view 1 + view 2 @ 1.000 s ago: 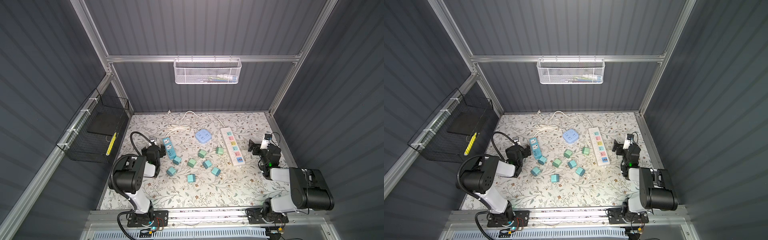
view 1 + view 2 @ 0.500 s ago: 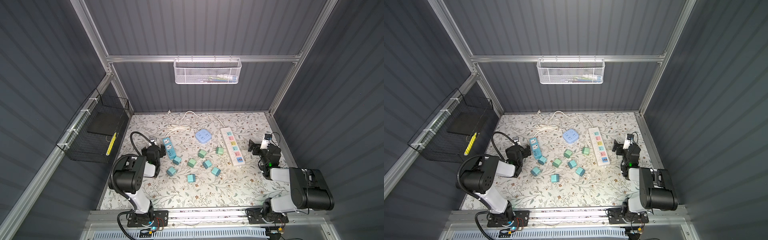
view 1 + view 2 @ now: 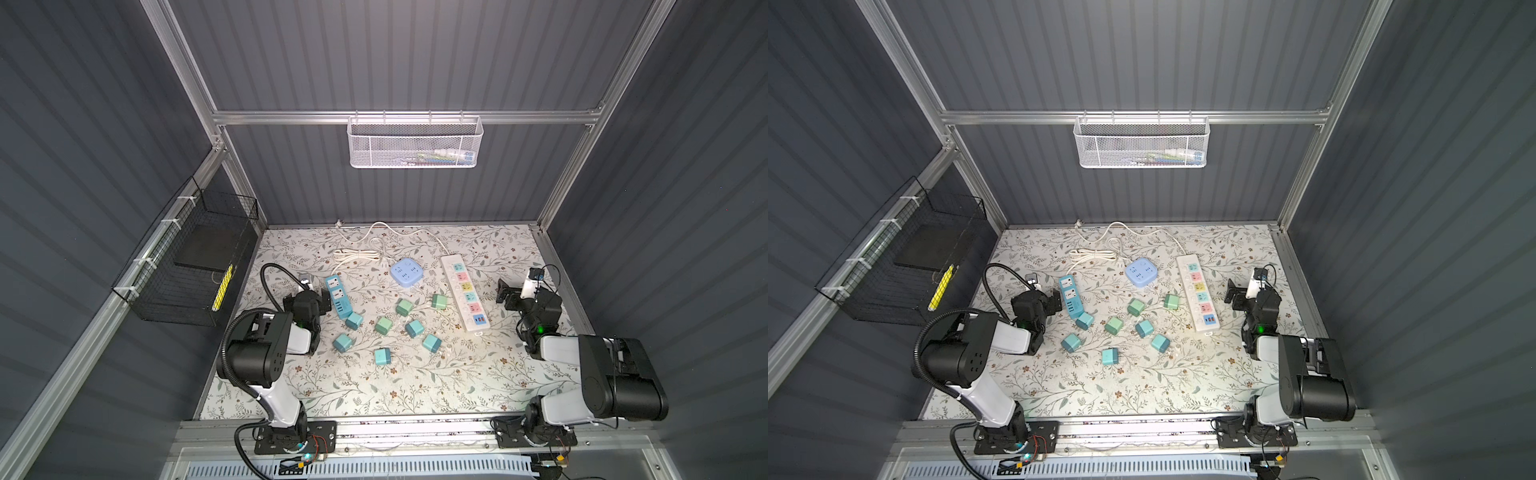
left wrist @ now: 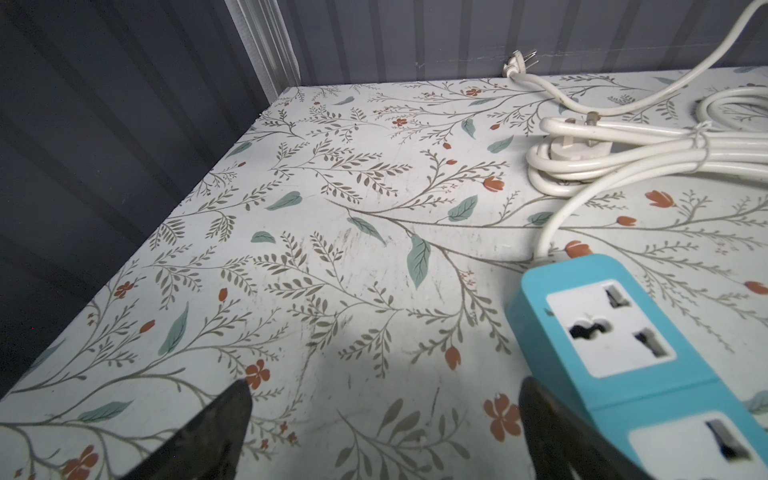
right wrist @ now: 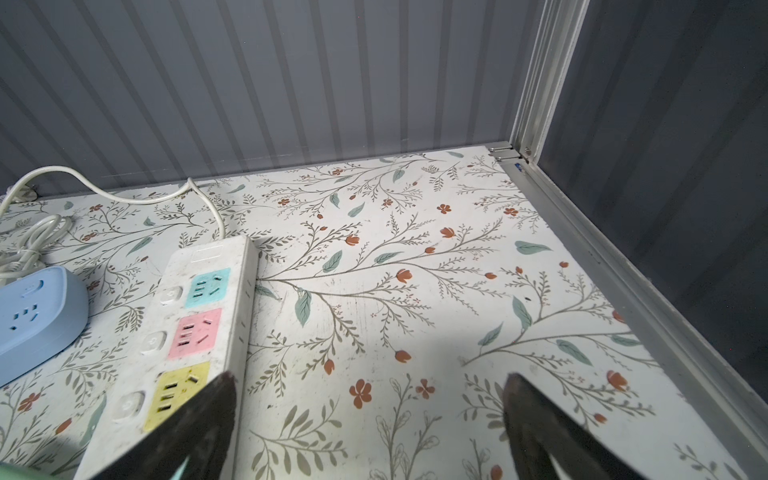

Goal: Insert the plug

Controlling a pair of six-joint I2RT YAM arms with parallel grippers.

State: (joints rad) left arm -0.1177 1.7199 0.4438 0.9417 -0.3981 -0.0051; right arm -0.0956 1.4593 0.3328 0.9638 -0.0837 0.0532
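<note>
Left tool (image 4: 384, 388) and right tool (image 5: 370, 381) gape empty; black basket (image 3: 174, 311) holds yellow stick (image 3: 222, 286).

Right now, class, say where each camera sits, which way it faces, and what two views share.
Both top views: high at the front, looking down; left arm, right arm show.
Left wrist: low over the table, facing the back wall; open left end effector.
Right wrist: low, facing the back corner; open right end effector.
Shared: white power strip, right wrist and top views.
</note>
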